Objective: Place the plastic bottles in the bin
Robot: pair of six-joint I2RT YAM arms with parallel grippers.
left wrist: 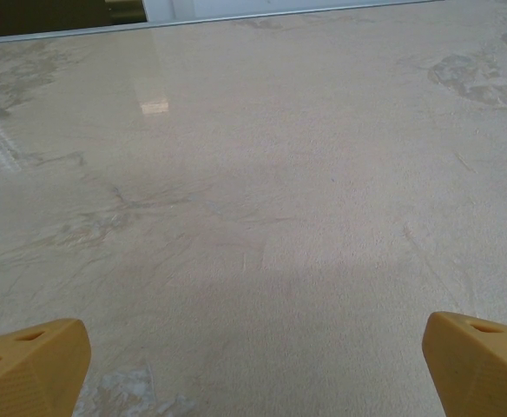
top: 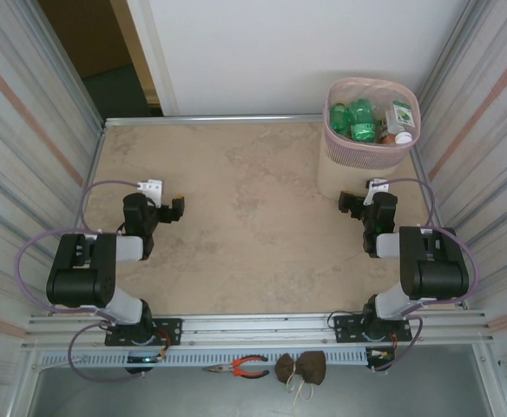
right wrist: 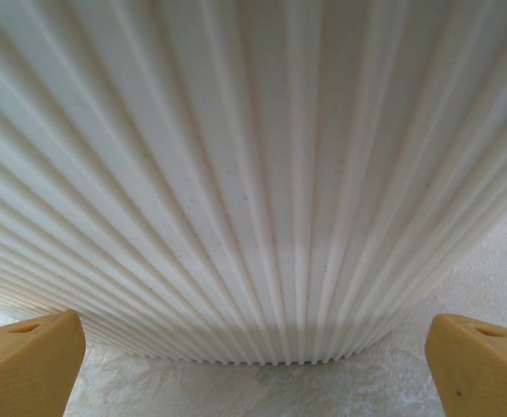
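Note:
The pale pink bin (top: 366,155) stands at the table's back right corner. Several plastic bottles lie inside it: green ones (top: 355,120) and a clear one with a label (top: 401,115). My right gripper (top: 351,202) sits low on the table just in front of the bin, open and empty. In the right wrist view the bin's ribbed wall (right wrist: 253,174) rises close ahead, between the yellow fingertips (right wrist: 28,365). My left gripper (top: 171,211) rests on the left side, open and empty. Its fingertips (left wrist: 479,356) stand wide apart over bare table (left wrist: 253,174).
The beige marbled table (top: 253,226) is walled by corrugated panels left and right. Red-handled pliers (top: 240,367) and a brown pouch (top: 301,368) lie on the ledge below the arm bases.

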